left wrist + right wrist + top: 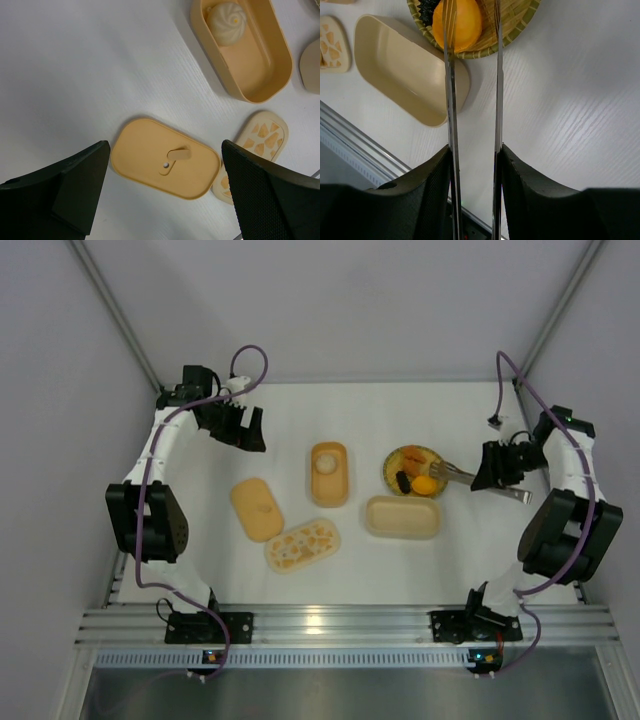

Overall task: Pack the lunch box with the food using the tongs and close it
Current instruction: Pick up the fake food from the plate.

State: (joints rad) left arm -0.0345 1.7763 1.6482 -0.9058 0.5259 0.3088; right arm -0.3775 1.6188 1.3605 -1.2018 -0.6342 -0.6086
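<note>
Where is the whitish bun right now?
In the top view, the whitish bun sits at the far end of the open orange box mid-table, just left of the woven plate.

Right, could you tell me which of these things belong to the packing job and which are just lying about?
For the job: tongs, orange ball and dark piece on the woven plate, bun, orange box holding it, plain orange lid.
Lying about, as far as I can tell: empty beige box, speckled lid.
</note>
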